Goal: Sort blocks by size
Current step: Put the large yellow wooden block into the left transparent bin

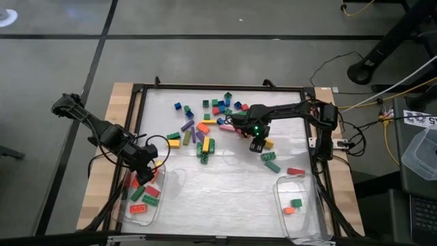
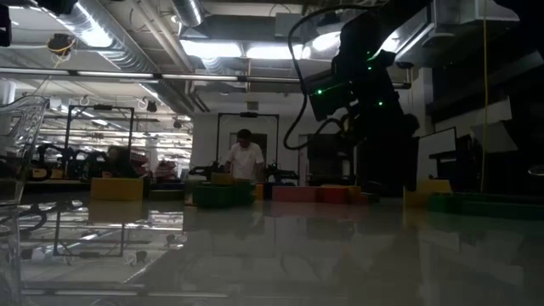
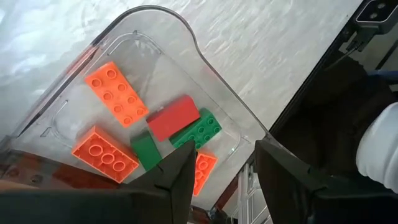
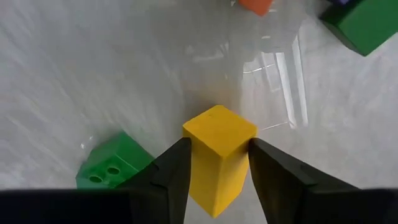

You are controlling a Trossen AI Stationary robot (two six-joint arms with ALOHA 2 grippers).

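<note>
Many coloured blocks (image 1: 208, 126) lie scattered on the white table's far middle; they show as a low row in the low view (image 2: 297, 194). My right gripper (image 1: 258, 145) (image 4: 219, 143) is right of the pile, shut on a yellow block (image 4: 217, 158). A green block (image 4: 109, 168) lies on the table beside it. My left gripper (image 1: 145, 174) (image 3: 224, 152) hangs open and empty over the left clear tub (image 3: 155, 25), which holds orange (image 3: 115, 93), red (image 3: 174, 117) and green (image 3: 198, 129) bricks. My right gripper pinches the yellow block by two opposite side faces (image 4: 199, 165) between its two fingers, coming from above and pointing down. The block stands on end in the hold, its free end (image 4: 219, 127) toward the table. I cannot tell whether it is clear of the table.
A second clear tub (image 1: 300, 205) at the near right holds a green and an orange small block. Green blocks (image 1: 270, 161) and a red one (image 1: 295, 171) lie between my right gripper and that tub. A black frame (image 1: 140, 92) runs around the table.
</note>
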